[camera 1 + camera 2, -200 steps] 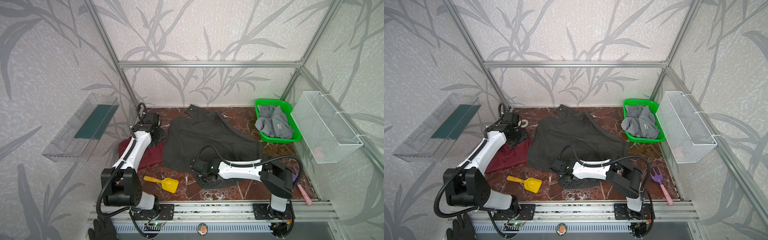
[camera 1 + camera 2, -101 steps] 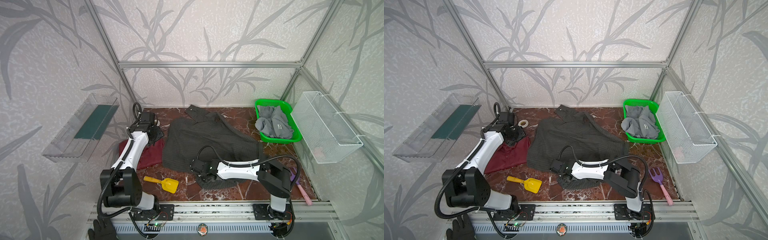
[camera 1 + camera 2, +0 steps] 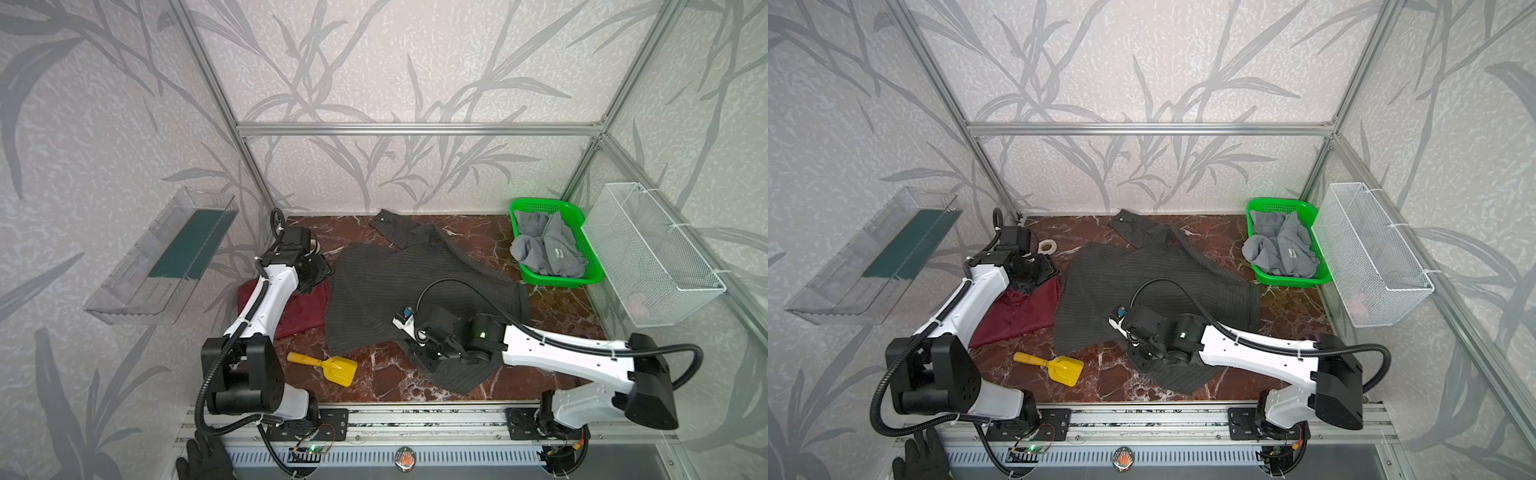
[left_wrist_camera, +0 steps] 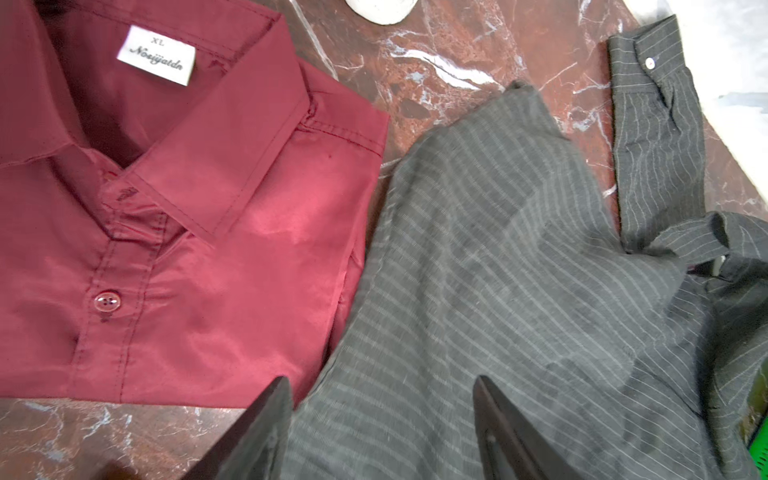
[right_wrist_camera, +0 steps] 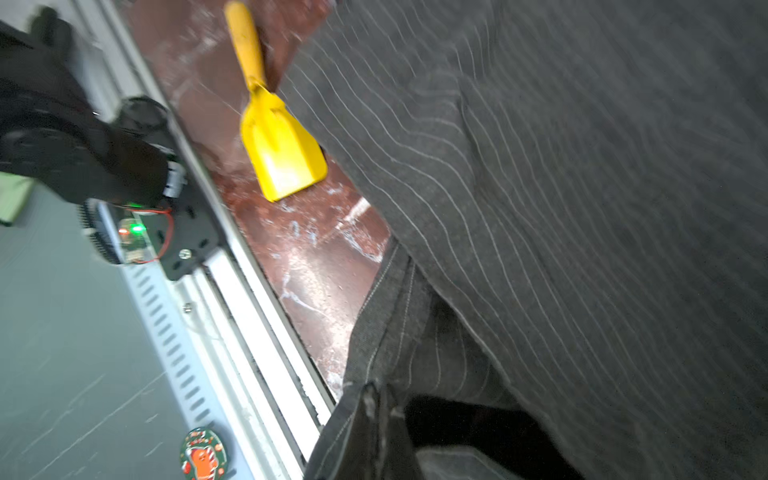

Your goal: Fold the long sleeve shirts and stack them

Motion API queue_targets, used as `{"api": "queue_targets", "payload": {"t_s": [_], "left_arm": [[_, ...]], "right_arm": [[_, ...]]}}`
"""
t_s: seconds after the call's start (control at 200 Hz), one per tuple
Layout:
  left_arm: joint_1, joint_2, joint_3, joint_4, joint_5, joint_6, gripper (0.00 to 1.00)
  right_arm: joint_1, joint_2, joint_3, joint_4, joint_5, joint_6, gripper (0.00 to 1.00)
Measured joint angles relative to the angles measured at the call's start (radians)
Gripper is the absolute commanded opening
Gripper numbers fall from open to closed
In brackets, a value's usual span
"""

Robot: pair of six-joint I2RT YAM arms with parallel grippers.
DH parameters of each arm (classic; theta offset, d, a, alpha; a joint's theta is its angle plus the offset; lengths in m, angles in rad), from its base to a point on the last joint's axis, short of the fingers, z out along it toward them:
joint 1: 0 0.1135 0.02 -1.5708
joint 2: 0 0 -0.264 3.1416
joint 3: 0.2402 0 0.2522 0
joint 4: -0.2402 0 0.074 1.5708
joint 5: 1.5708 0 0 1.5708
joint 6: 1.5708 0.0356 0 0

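A dark pinstripe long sleeve shirt (image 3: 415, 286) (image 3: 1142, 282) lies spread over the middle of the table. A maroon shirt (image 3: 303, 309) (image 3: 1021, 311) with a white neck label lies folded to its left. A light grey shirt (image 3: 548, 249) (image 3: 1279, 249) is bunched in the green basket. My left gripper (image 4: 380, 386) hangs open over the pinstripe shirt (image 4: 519, 291), right beside the maroon shirt (image 4: 187, 208). My right gripper (image 5: 374, 399) is shut on a front edge of the pinstripe shirt (image 5: 582, 208), low near the table's front (image 3: 430, 357).
A yellow scoop (image 3: 332, 368) (image 5: 274, 145) lies at the front left of the pinstripe shirt. The green basket (image 3: 540, 203) and a white mesh basket (image 3: 648, 257) stand at the back right. A tape roll (image 3: 1047, 247) sits behind the left gripper. A clear shelf (image 3: 166, 257) hangs on the left wall.
My right gripper has closed on the pinstripe shirt's front edge. The left arm has shifted only slightly and stays open.
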Motion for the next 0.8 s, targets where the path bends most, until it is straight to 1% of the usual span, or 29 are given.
{"api": "queue_targets", "payload": {"t_s": [0.205, 0.345, 0.44, 0.605, 0.715, 0.8], "left_arm": [[0.000, 0.002, 0.000, 0.007, 0.021, 0.001, 0.70], [-0.002, 0.005, 0.000, 0.006, 0.033, 0.002, 0.70], [-0.005, 0.007, 0.000, 0.005, 0.046, 0.003, 0.70], [-0.018, -0.008, -0.034, 0.005, 0.069, 0.003, 0.70], [-0.035, -0.054, -0.128, -0.009, 0.092, -0.002, 0.69], [-0.049, -0.095, -0.203, -0.024, 0.105, -0.009, 0.70]], "right_arm": [[0.000, -0.154, -0.066, -0.014, -0.121, -0.091, 0.00], [-0.006, -0.234, -0.072, -0.018, -0.208, -0.124, 0.00], [-0.019, -0.288, -0.072, -0.017, -0.245, -0.133, 0.00], [-0.073, -0.414, -0.072, -0.012, -0.250, -0.134, 0.00], [-0.136, -0.530, -0.072, -0.009, -0.230, -0.133, 0.00], [-0.169, -0.587, -0.072, -0.008, -0.215, -0.130, 0.00]]}}
